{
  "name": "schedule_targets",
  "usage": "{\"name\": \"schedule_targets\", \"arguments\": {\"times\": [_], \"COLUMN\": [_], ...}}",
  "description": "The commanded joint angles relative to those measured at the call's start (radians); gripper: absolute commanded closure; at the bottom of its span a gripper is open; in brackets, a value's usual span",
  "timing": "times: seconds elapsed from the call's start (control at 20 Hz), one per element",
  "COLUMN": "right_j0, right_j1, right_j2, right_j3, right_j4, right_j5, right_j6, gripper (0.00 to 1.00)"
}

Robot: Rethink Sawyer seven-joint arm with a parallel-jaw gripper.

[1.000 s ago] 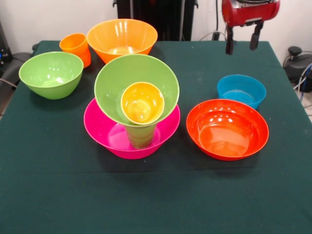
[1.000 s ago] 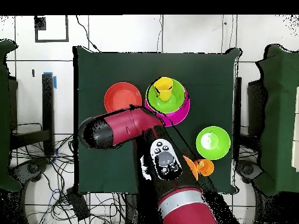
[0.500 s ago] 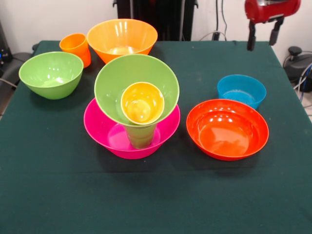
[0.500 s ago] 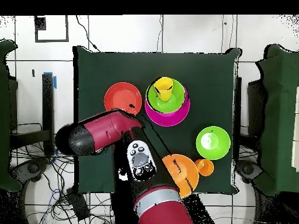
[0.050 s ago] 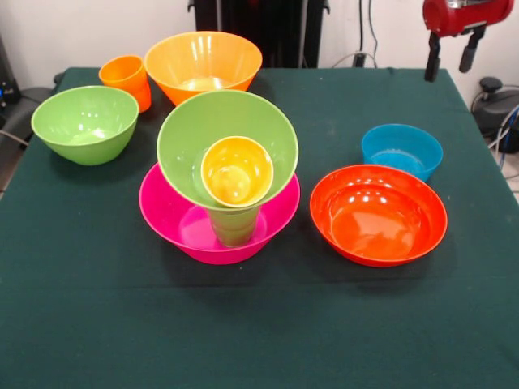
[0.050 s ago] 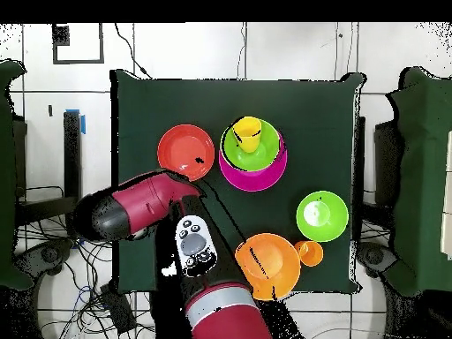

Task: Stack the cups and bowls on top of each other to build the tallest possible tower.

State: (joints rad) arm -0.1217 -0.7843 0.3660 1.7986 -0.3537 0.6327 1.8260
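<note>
The tower stands mid-table: a big pink bowl (image 5: 162, 217) holds an upright green cup (image 5: 233, 227), on which a light green bowl (image 5: 219, 130) leans toward the camera with a yellow cup (image 5: 237, 172) inside it. Seen from overhead, the pink bowl (image 6: 267, 181) carries the yellow cup (image 6: 248, 132) on top. My gripper (image 5: 451, 58) hangs open and empty at the top right, high above the table's far right corner, beyond the blue bowl (image 5: 401, 148). The red-orange bowl (image 5: 378, 212) lies in front of the blue one.
At the far left sit a second light green bowl (image 5: 85, 121), an orange cup (image 5: 126, 77) and an orange bowl (image 5: 203, 63). In the overhead view my red arm (image 6: 132, 207) reaches over the table's lower left, beside the red-orange bowl (image 6: 185, 150).
The gripper has drifted right in the front view, away from the blue bowl. Overhead, the arm swung left and uncovered the orange bowl. No bowl or cup moved.
</note>
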Motion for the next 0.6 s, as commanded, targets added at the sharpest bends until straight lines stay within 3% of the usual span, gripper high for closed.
{"name": "schedule_targets", "arguments": {"times": [0.05,0.4,0.6], "right_j0": [-0.033,-0.036,-0.03], "right_j1": [0.027,0.021,0.055], "right_j2": [-0.055,-0.059,-0.067], "right_j3": [-0.054,-0.082,-0.092], "right_j4": [-0.01,-0.032,-0.05], "right_j5": [0.111,0.123,0.066], "right_j6": [0.049,0.02,0.027], "gripper": [0.0,0.0,0.0]}}
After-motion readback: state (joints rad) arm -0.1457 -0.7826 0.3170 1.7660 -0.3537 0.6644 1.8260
